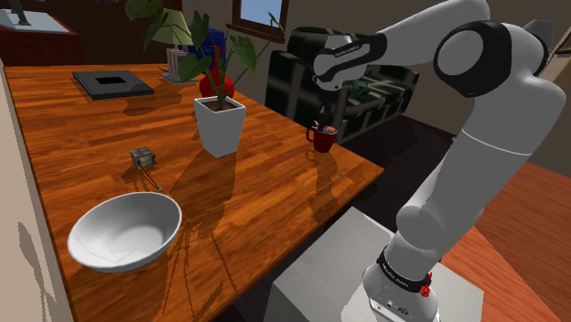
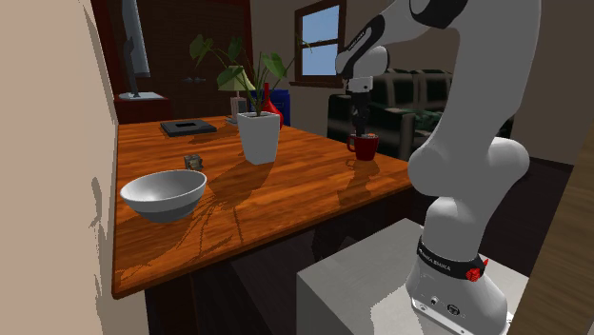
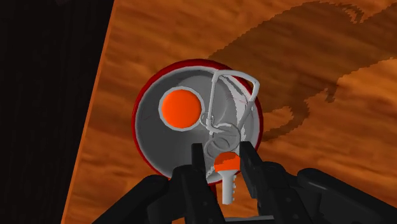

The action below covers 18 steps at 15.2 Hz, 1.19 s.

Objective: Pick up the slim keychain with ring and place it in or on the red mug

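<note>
The red mug stands upright near the table's far corner, close to the edge. From the wrist, its red rim rings a grey inside with an orange disc at the bottom. My black gripper hangs straight down just above the mug's mouth. It is shut on the keychain, clasping the orange and white piece. The thin rings and the white wire loop dangle over the mug's opening.
A white planter with a leafy plant stands mid-table. A white bowl sits near the front edge, a small grey object behind it. A flat black item and red vase lie farther back. A dark sofa stands beyond the table.
</note>
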Motion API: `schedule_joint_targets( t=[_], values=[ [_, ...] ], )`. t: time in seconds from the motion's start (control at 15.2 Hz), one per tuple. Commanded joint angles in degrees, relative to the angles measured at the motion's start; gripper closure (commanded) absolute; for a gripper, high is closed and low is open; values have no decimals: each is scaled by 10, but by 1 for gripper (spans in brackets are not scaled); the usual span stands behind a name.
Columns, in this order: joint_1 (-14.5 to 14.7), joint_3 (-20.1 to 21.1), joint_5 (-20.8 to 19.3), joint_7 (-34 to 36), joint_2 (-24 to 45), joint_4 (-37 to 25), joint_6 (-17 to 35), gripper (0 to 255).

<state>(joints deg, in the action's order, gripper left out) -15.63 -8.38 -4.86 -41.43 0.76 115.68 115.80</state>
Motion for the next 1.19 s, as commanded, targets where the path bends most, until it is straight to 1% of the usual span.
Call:
schedule_joint_targets(
  t=[0.0,0.33,0.59,1.12],
  values=[
    [-1,-1,-1,0,3,3,1,0],
    [-1,-1,-1,0,3,2,0,0],
    [2,2,0,0,-12,-53,-71,0],
    [2,2,0,0,-12,-53,-71,0]
  ],
)
